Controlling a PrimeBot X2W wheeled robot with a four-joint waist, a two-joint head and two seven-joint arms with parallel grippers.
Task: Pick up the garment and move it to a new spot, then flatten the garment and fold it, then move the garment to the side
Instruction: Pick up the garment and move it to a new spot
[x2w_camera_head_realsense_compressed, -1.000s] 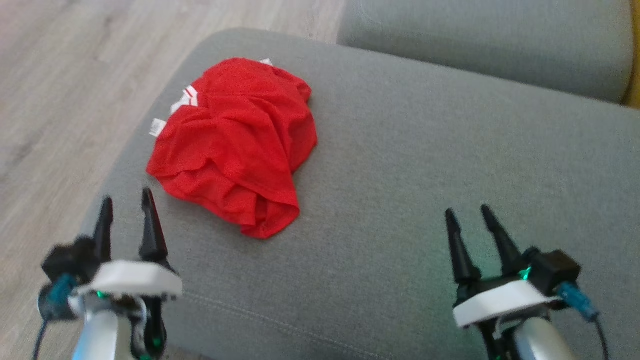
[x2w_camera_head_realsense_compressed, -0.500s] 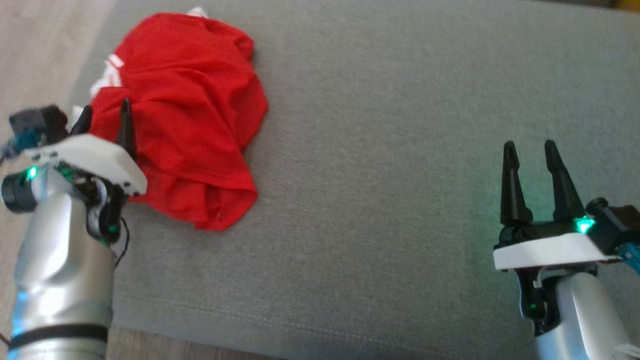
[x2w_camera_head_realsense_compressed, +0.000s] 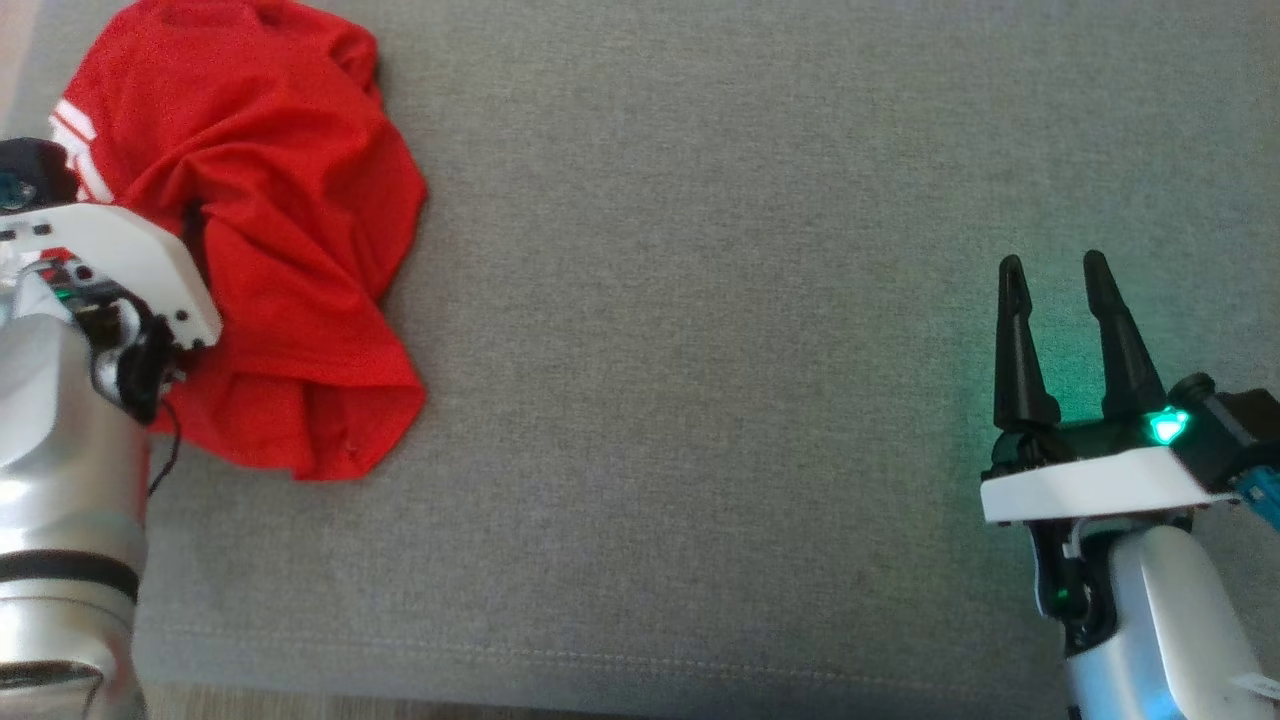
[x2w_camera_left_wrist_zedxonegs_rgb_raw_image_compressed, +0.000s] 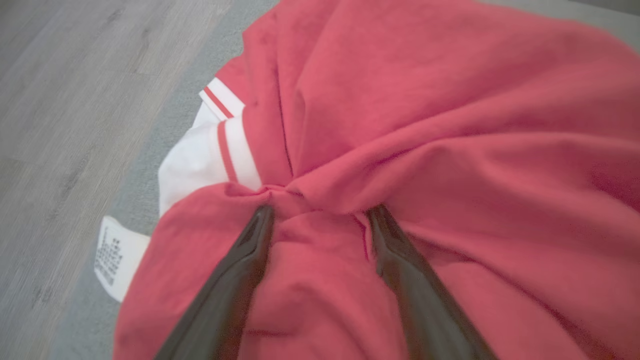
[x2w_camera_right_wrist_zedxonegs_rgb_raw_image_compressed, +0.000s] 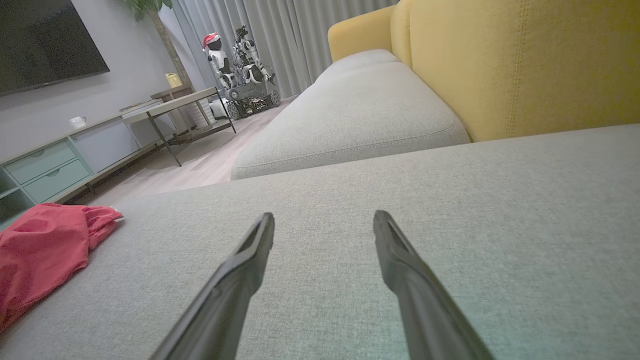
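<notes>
One red garment (x2w_camera_head_realsense_compressed: 270, 250) of soft knit lies crumpled at the left end of the grey woven sofa cushion (x2w_camera_head_realsense_compressed: 700, 350). Its white label (x2w_camera_left_wrist_zedxonegs_rgb_raw_image_compressed: 115, 257) has print too small to read. The left pincer (x2w_camera_left_wrist_zedxonegs_rgb_raw_image_compressed: 320, 212), fingers apart, presses its tips into the folds. The right pincer (x2w_camera_head_realsense_compressed: 1050, 265), also apart, hovers over bare cushion.

Red garment (x2w_camera_head_realsense_compressed: 280, 230): soft matt cloth, its white trim (x2w_camera_left_wrist_zedxonegs_rgb_raw_image_compressed: 210, 150) smoother. Sofa (x2w_camera_head_realsense_compressed: 700, 350) is coarse grey weave, matt. Jaws gleam, smooth dark plastic. Left forearm (x2w_camera_head_realsense_compressed: 60, 430), satin silver metal. Floor (x2w_camera_left_wrist_zedxonegs_rgb_raw_image_compressed: 50, 100), pale wood grain, low sheen.
</notes>
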